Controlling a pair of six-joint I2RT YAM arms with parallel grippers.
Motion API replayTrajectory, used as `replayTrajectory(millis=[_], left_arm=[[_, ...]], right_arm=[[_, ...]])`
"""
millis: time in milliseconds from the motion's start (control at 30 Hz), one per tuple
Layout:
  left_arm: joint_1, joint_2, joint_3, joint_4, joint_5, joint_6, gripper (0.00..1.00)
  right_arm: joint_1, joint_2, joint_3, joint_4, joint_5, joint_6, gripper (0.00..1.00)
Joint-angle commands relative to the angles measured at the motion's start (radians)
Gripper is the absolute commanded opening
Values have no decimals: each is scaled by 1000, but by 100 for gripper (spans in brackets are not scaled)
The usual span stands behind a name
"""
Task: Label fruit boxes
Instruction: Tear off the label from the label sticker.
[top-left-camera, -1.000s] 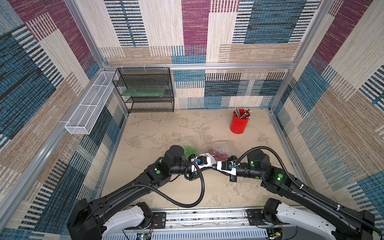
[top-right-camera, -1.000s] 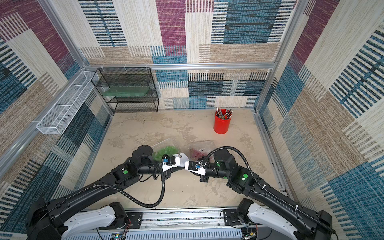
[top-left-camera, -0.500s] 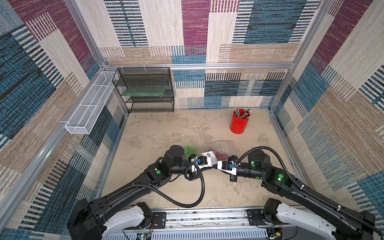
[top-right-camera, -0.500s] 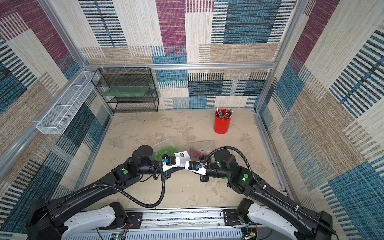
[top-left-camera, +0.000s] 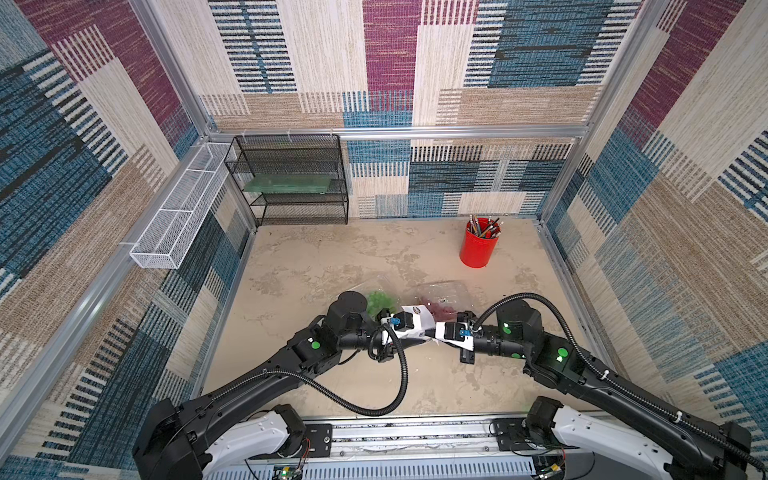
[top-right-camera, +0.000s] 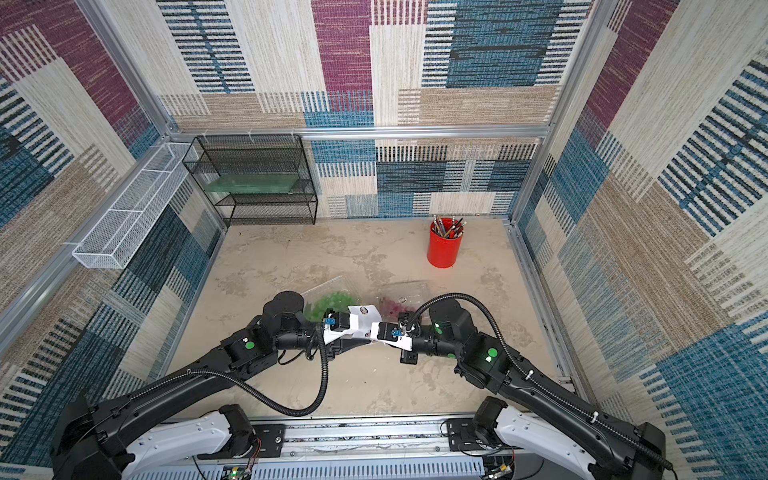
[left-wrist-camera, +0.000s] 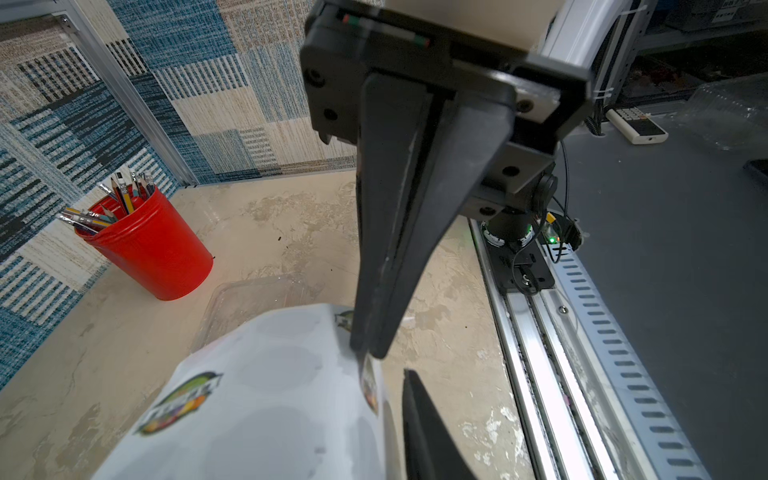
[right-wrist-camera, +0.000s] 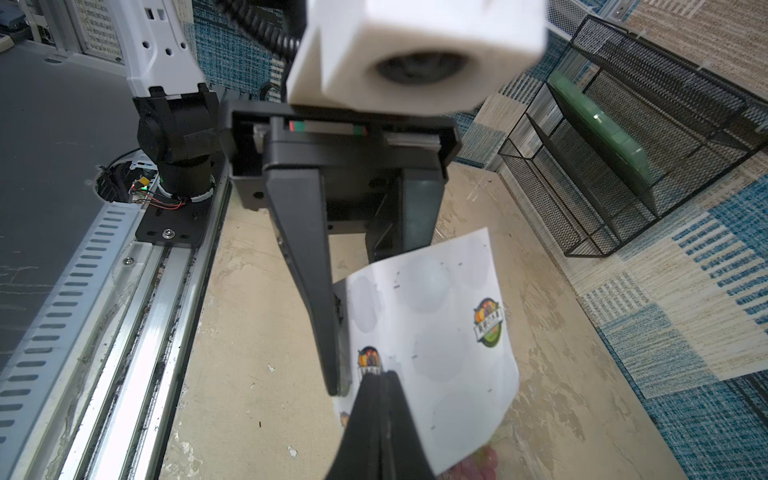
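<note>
Left fingers (right-wrist-camera: 305, 270) now parted, right fingers (right-wrist-camera: 368, 424) closed (on sticker sheet (right-wrist-camera: 440, 340))

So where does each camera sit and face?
Top views: overhead, looking down on the table; left arm and right arm show.
Left wrist: on left arm, faces the right gripper and pencil cup; own finger shows.
Right wrist: on right arm, faces the left gripper; own fingertips show.
Shared: both wrist views show the sticker sheet.

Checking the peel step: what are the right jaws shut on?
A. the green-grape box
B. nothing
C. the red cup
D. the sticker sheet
D: the right gripper has its jaws closed on the sheet, at a printed sticker.
</note>
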Motion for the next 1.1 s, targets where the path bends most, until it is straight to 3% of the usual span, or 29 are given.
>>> replayTrajectory(millis=[0,300,1067], left_arm=[[0,-21,-20,60,6,-60,36],[1,-46,-40,142,-31,-179,34],[1,-10,-31,235,-40,-300,8]], right_arm=[[1,-4,-4,5,5,3,0],[0,-5,-10,3,-1,-2,0],[1,-1,-18,14,-6,-14,0]])
